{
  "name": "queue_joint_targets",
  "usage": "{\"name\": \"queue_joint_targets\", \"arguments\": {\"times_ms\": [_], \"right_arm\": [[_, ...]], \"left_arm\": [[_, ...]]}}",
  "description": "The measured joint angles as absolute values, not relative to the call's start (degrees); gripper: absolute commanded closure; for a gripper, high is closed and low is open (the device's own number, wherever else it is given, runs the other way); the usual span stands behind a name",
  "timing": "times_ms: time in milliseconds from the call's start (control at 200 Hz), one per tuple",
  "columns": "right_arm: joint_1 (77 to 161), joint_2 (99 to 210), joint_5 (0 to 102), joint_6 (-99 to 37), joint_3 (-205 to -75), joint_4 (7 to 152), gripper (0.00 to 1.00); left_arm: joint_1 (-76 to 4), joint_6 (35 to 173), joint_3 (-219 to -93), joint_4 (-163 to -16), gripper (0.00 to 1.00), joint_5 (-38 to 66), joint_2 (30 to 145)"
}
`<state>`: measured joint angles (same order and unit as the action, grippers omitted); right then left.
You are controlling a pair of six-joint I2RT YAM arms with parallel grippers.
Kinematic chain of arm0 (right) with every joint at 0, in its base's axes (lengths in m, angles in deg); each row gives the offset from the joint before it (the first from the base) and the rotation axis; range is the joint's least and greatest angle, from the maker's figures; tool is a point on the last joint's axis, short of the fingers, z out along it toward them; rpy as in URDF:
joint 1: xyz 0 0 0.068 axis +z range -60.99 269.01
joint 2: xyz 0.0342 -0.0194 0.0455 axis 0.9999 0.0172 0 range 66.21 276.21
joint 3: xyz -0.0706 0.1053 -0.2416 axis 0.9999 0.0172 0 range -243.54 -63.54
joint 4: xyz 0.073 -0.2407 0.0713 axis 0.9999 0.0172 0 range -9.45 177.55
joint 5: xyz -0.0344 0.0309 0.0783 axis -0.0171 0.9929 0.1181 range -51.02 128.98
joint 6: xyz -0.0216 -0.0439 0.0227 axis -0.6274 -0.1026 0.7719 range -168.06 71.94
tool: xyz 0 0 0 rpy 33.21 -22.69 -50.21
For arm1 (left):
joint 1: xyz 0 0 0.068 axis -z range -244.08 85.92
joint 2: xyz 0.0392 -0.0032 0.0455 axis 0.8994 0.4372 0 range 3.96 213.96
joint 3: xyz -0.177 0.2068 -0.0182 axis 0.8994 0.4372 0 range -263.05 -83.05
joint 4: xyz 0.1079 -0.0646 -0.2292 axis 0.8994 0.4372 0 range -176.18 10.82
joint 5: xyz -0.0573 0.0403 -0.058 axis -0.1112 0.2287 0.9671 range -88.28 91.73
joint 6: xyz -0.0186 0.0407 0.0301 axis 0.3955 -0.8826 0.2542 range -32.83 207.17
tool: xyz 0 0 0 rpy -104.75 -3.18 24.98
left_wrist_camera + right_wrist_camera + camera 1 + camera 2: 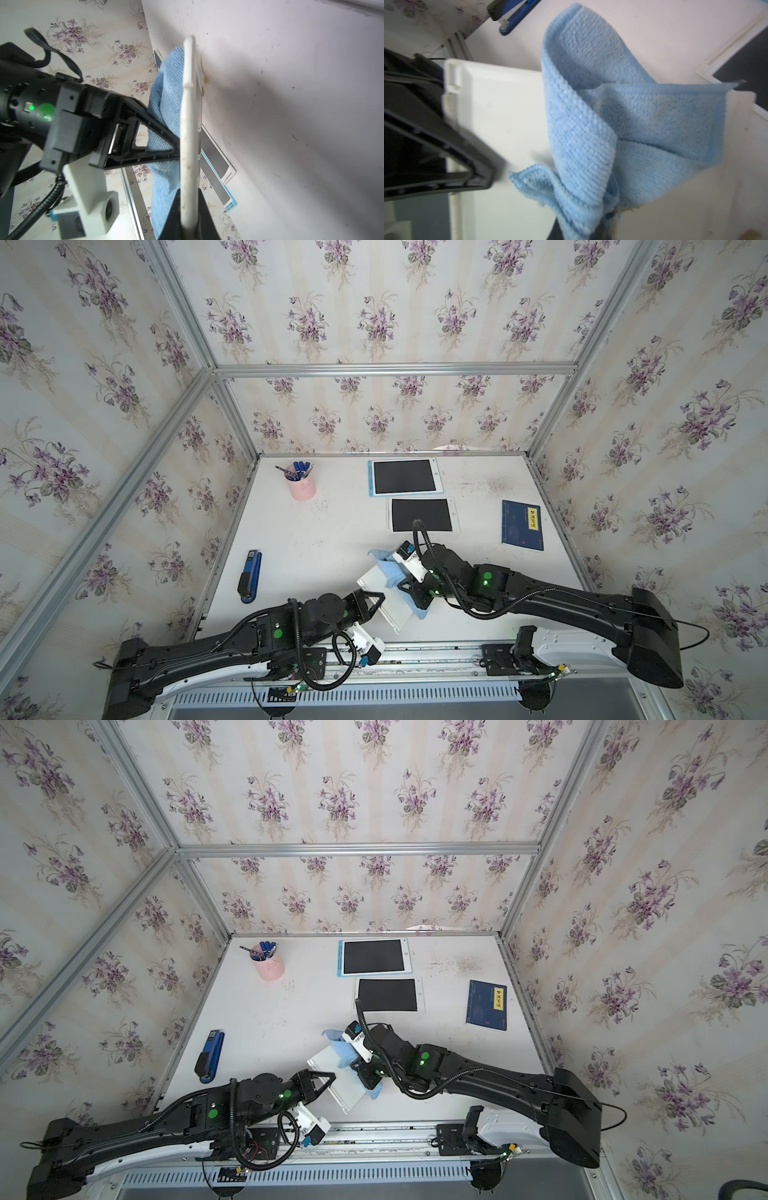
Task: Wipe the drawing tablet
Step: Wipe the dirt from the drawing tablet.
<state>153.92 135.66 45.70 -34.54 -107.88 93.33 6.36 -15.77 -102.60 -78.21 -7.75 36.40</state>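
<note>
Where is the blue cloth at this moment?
In both top views the blue cloth is over the table, central, nearest the robot, pinched in the right tool and draped against the white drawing tablet the left tool holds up.

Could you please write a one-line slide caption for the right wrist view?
Blue cloth draped across the white tablet, whose edge the left jaws clamp.

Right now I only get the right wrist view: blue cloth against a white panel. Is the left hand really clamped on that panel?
Observer: Yes. The left wrist view shows the left hand shut on the edge of the drawing tablet, a finger on each face.
Operator: Any other tablets out there?
Observer: Two lie flat farther back in both top views: a blue-framed tablet and a white-framed tablet.
Operator: Anything on the robot's right side?
Observer: A blue book, lying flat by itself.
</note>
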Motion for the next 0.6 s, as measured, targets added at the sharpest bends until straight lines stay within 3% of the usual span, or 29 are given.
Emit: {"name": "queue_joint_targets", "arguments": {"times_ms": [215,425,600], "right_arm": [[154.2,136.5,48.8,-34.1,-105.1,88.5,1.00],[139.3,139.2,40.0,-27.8,-101.8,93.6,1.00],[137.2,139.9,38.9,-27.0,-103.2,97.0,1.00]], "left_arm": [[6.5,-14.3,-102.6,-75.3,1.00,-7.3,35.5],[8.0,-12.5,-102.6,-74.4,1.00,-7.0,33.3],[8.6,-12.0,-102.7,-74.5,1.00,-7.2,33.2]]}}
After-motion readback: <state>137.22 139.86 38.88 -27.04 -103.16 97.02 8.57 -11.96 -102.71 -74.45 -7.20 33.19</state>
